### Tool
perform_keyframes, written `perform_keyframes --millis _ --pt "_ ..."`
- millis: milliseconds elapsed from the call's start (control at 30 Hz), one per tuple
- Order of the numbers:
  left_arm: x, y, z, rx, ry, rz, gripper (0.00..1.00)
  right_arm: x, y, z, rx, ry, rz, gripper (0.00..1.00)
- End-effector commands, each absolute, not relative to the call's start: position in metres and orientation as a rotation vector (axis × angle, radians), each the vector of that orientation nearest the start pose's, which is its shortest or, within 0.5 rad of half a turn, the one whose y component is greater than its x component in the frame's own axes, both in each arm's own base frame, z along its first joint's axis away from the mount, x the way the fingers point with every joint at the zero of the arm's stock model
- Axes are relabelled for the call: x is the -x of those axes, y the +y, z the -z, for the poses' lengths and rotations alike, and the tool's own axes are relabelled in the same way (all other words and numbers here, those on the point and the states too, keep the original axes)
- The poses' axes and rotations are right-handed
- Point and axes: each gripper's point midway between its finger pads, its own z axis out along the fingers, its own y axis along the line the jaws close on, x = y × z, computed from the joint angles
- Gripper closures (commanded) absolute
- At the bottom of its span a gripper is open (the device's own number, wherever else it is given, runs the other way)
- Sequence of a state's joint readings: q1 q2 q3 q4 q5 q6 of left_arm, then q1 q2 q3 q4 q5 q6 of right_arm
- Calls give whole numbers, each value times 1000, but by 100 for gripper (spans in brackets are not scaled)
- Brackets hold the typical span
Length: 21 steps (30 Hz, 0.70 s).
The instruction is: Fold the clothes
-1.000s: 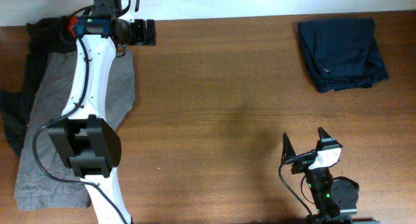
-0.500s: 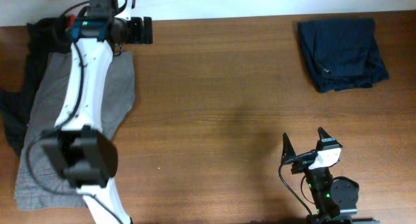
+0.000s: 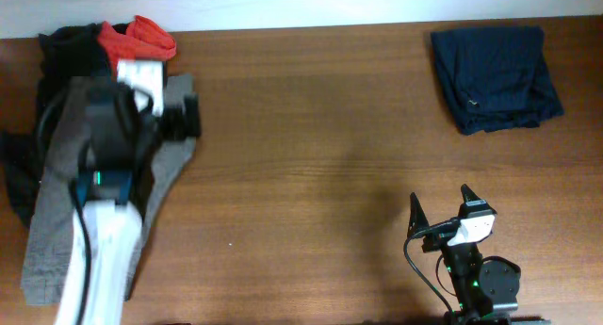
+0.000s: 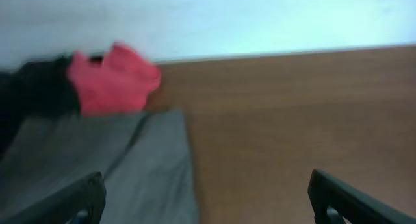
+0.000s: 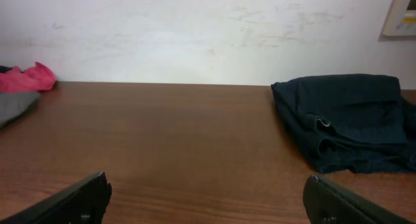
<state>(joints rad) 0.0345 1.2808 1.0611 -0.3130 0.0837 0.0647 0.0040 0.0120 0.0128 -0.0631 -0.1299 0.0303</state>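
The clothes lie in two places. A folded dark navy piece (image 3: 495, 75) (image 5: 344, 120) rests at the far right. On the left, a grey garment (image 3: 57, 184) (image 4: 97, 165) is spread out, with a red-orange piece (image 3: 141, 38) (image 4: 110, 78) and black cloth (image 3: 66, 42) (image 4: 32, 94) at its far end. My left gripper (image 3: 191, 119) (image 4: 208, 204) hangs open over the grey garment's right edge, holding nothing. My right gripper (image 3: 441, 204) (image 5: 208, 198) stands open over bare wood near the front edge, well short of the navy piece.
More black cloth (image 3: 17, 179) lies along the grey garment's left side. The wooden table (image 3: 311, 155) runs up to a white wall (image 5: 195, 29) at the back. My left arm (image 3: 94, 250) lies over the grey garment.
My left arm has drawn back from the far edge toward the near side, uncovering the red-orange piece. The left wrist view is blurred by motion. The right arm has not moved.
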Motion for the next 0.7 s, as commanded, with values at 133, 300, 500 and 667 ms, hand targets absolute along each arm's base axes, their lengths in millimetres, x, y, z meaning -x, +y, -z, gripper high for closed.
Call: perform_keyframes --millis 133,300,500,667 --pt "-332 13 -227 -57 1935 -31 1 -245 20 -159 57 1635 -130 1" --pt "-293 11 -206 -57 1823 -45 1 -245 20 -159 57 1635 -130 1" --pt "-268 12 -181 -47 1761 -58 1 -245 20 -159 57 1635 -130 1" --pt "-260 14 -179 -34 1712 -64 1 -245 20 -159 57 1635 -130 1"
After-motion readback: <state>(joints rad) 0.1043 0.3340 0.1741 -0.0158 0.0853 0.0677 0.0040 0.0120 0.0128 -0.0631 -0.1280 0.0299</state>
